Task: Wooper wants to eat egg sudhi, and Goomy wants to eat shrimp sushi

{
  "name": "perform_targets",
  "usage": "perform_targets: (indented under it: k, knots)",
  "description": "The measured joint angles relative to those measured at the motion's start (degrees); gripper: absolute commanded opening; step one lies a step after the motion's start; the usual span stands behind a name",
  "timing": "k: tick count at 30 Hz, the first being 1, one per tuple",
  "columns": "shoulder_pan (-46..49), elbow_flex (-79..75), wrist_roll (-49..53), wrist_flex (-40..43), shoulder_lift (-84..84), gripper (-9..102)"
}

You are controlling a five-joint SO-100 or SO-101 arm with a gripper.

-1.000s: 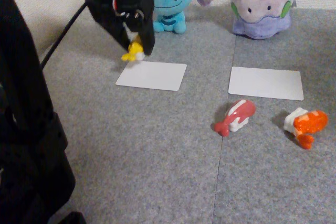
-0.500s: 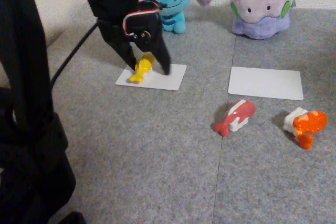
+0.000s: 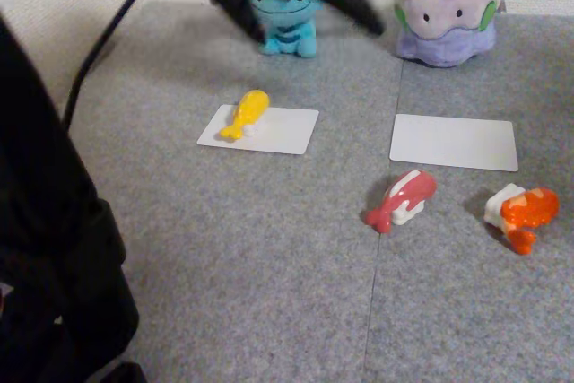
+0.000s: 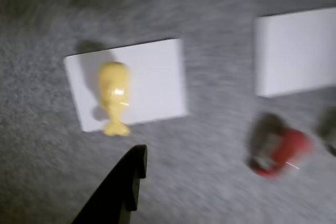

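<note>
While fingers [image 3: 350,2] hover spread, egg sudhi [image 3: 245,114] lies below (released).

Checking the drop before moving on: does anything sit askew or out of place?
Slightly. The egg sushi lies at an angle on the left edge of the white card before Wooper, its tail overhanging the carpet. Nothing looks spilled or damaged.

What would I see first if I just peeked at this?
First the two plush toys at the back of the grey mat in the fixed view: the blue one and the lilac one. Then the yellow sushi, lying on the left white card in front of the blue toy. The orange sushi and red sushi sit near the empty right card.
</note>
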State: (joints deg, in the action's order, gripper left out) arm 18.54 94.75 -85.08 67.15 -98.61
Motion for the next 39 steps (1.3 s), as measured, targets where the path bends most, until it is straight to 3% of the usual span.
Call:
perform_targets:
  k: [6,11,17,21,39]
  knots:
    - [16.3,0.0,6.2,2.0,-4.7,51]
    - [27.1,0.0,7.5,-0.8,2.7,51]
    - [28.8,0.0,7.8,-7.1,17.3,51]
    - [29.0,0.0,7.6,-12.4,23.2,42]
    - [31.9,0.0,9.4,-19.1,24.9,38]
